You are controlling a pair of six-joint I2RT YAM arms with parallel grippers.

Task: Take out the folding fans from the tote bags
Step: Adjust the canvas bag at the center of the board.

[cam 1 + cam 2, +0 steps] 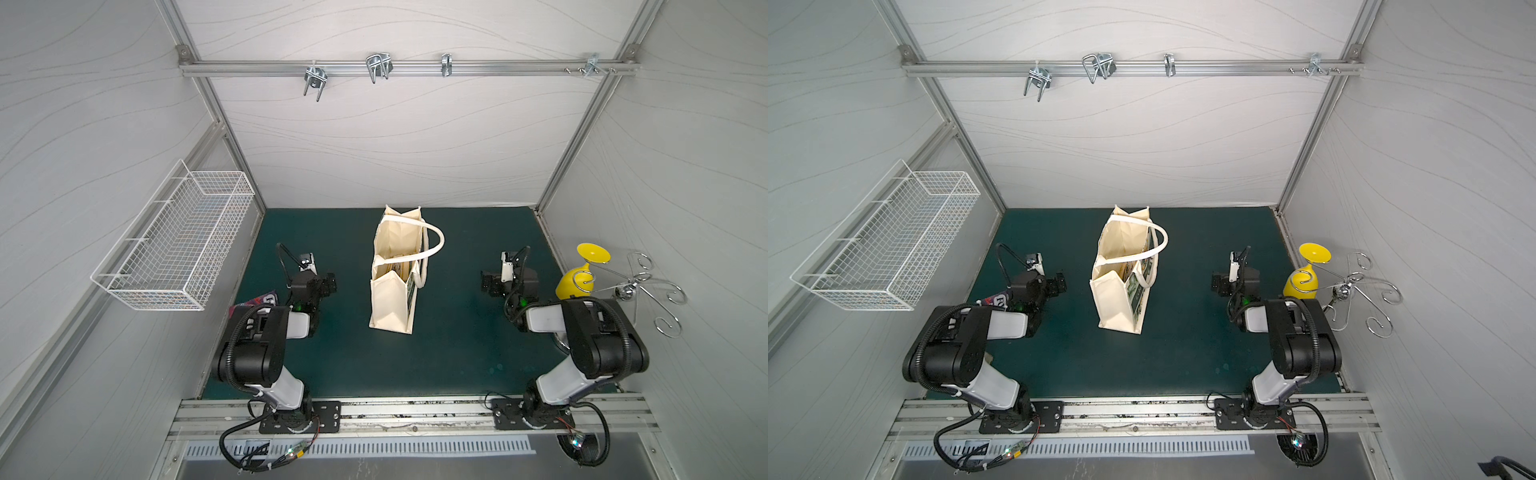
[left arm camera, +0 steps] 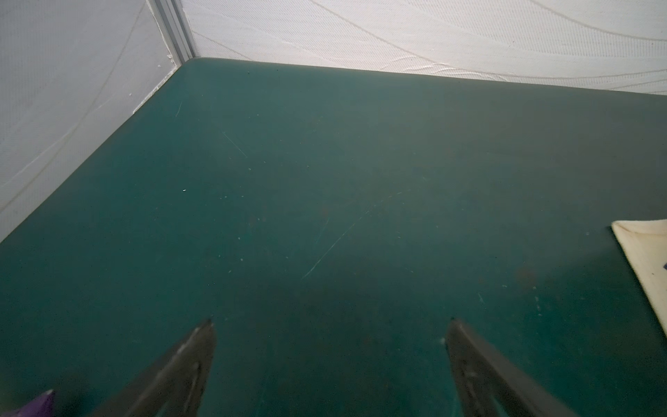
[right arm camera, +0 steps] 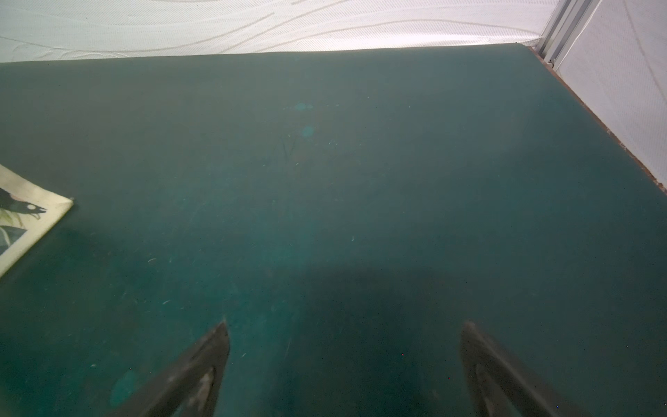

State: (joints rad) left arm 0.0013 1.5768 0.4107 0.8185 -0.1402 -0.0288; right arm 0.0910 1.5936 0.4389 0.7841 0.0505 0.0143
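Both top views stare steeply down from high, whole scene framed. Wrist cameras ride low behind left fingers (image 2: 187, 364) and right fingers (image 3: 202, 368), facing the back wall (image 2: 397, 32) — both clip the tote bag (image 2: 646, 260) beside them.

Our left arm (image 1: 253, 349) and right arm (image 1: 598, 336) show black joints, pale grey links, ribbed black hoses (image 1: 232, 334), screwed base plates (image 1: 328, 415), dark fingers (image 2: 180, 372).
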